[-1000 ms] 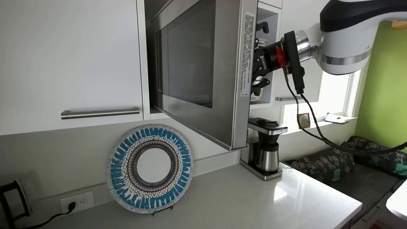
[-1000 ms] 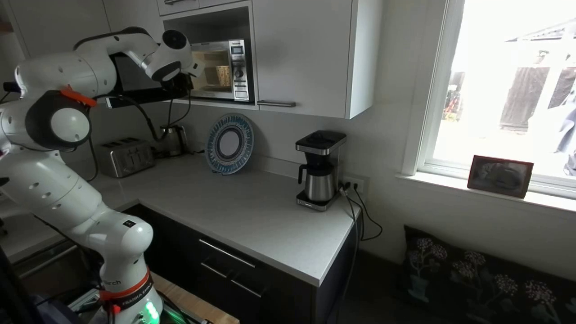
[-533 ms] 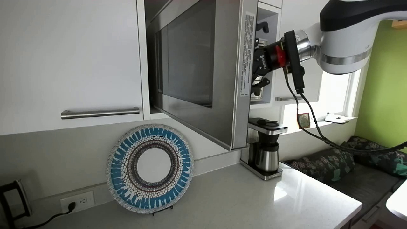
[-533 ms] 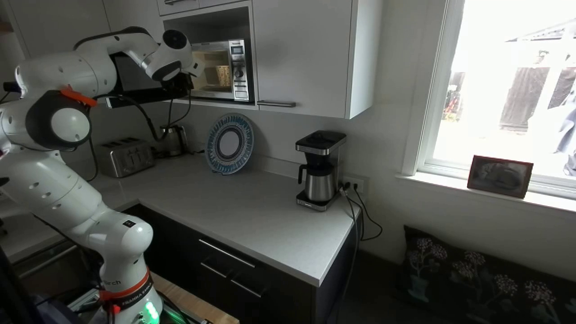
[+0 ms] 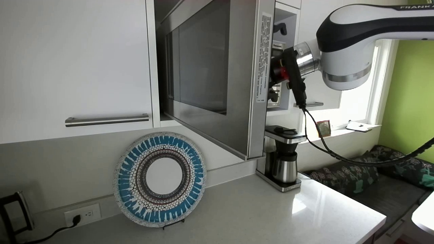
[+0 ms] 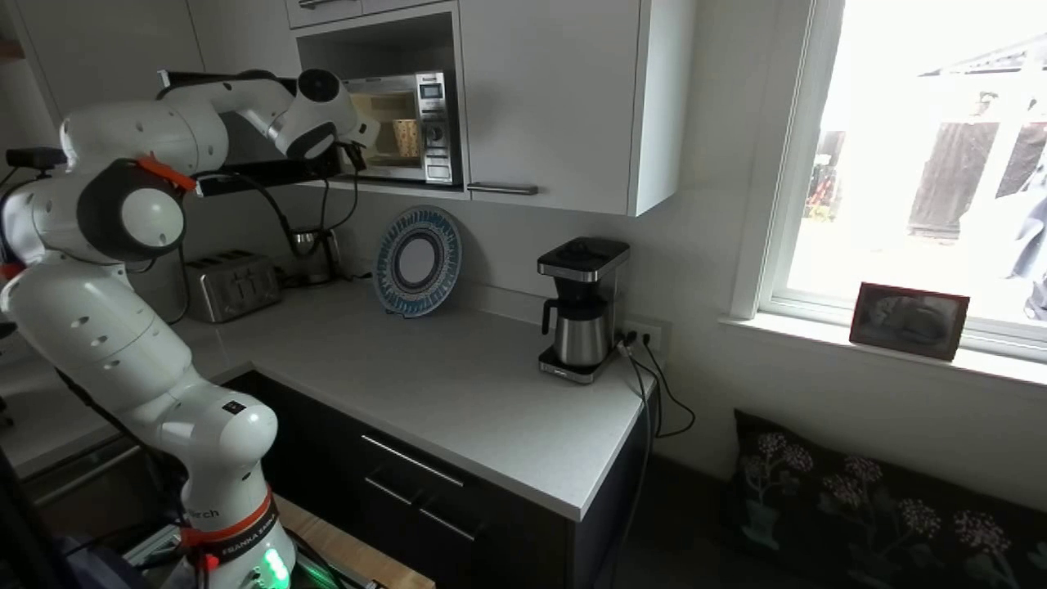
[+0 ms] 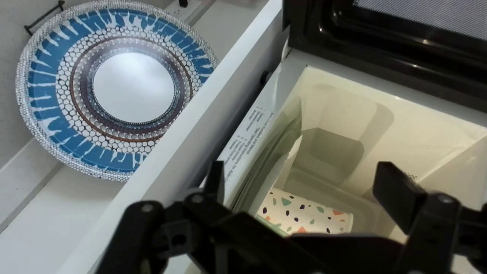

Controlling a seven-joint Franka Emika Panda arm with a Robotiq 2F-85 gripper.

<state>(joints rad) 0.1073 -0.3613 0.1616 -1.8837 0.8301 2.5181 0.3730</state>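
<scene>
My gripper [image 7: 303, 185] stands open in the wrist view, facing the lit cavity of a microwave [image 6: 437, 131]. Between and beyond its fingers [image 7: 397, 194] shows a cup with coloured speckles. The cup [image 7: 304, 213] is inside the microwave, its lower side covered by the gripper body; the same cup shows behind the glass-like opening in an exterior view. The microwave door [image 5: 203, 64] is swung wide open, and its dark inner face [image 7: 384, 45] fills the top right of the wrist view. In an exterior view this door hides the fingers.
A blue-and-white patterned plate [image 5: 127, 183] leans on the wall below the microwave shelf. On the counter [image 6: 393, 376] stand a coffee maker [image 6: 582, 327], a toaster [image 6: 233, 286] and a kettle [image 6: 315, 258]. The shelf edge [image 7: 182, 137] runs beside the left finger.
Over the last half second the arm has shifted toward the microwave and a little lower. The gripper has slid farther behind the open door. Door and plate have stayed put.
</scene>
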